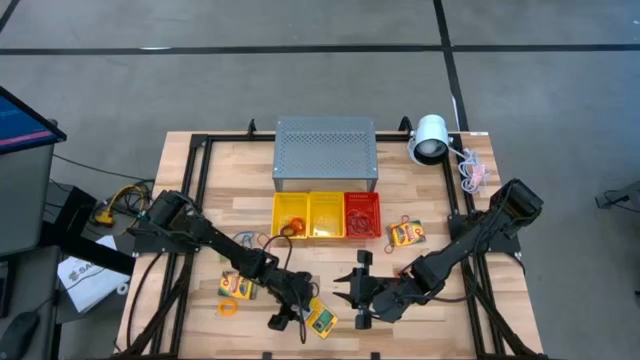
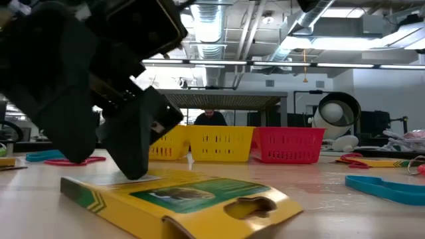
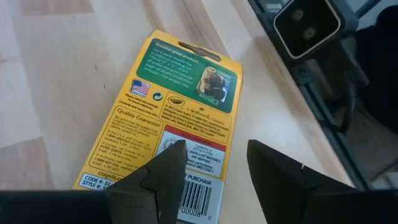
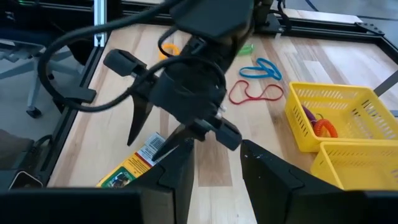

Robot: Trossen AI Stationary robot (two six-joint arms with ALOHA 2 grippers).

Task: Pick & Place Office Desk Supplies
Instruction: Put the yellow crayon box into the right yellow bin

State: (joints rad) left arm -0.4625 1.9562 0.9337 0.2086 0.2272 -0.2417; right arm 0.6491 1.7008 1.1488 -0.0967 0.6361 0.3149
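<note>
One grey perforated box (image 1: 326,152) stands at the back of my table (image 1: 190,180), with three mesh baskets before it, two yellow (image 1: 309,215) and one red (image 1: 362,214). I count three yellow-and-green card boxes: one (image 1: 406,234) right of the baskets, one (image 1: 236,288) at the left, one (image 1: 322,320) under my left gripper (image 1: 291,318), whose fingers stand apart over it without clamping. My right gripper (image 1: 350,291) hovers beside it, fingers parted and empty.

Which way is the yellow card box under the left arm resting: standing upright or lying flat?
Lying flat. The yellow card box rests on the table, printed back face up, barcode showing, left end effector above it.
</note>
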